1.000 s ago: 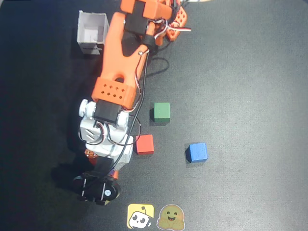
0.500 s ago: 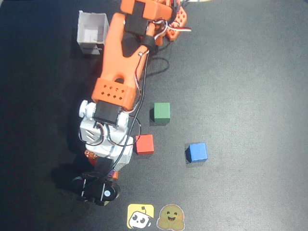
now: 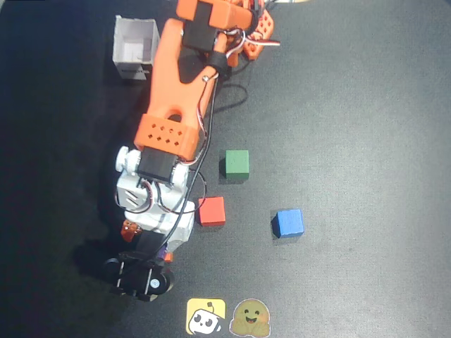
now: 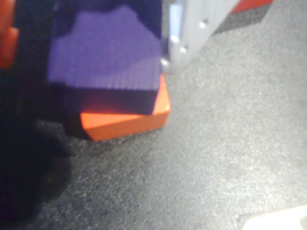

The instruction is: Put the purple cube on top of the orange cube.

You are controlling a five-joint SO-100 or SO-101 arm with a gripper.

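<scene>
In the wrist view the purple cube (image 4: 108, 55) sits on top of the orange cube (image 4: 124, 122), a little askew. My gripper (image 4: 91, 28) straddles the purple cube. The pale finger (image 4: 192, 24) is right at its right edge, while the orange finger (image 4: 5, 38) stands off to the left across a dark gap. The jaws look slightly open. From overhead my gripper (image 3: 148, 243) is at the lower left, and only a sliver of the purple cube (image 3: 163, 251) peeks out beside it. The arm hides most of the orange cube there.
A red cube (image 3: 211, 210), a green cube (image 3: 237, 163) and a blue cube (image 3: 289, 222) lie to the right of the arm on the black mat. A white open box (image 3: 135, 48) stands at the top left. Two stickers (image 3: 227, 317) lie at the bottom edge.
The gripper head has hardly moved in the overhead view. The orange finger shows more at the left, and a purple sliver now shows by the gripper.
</scene>
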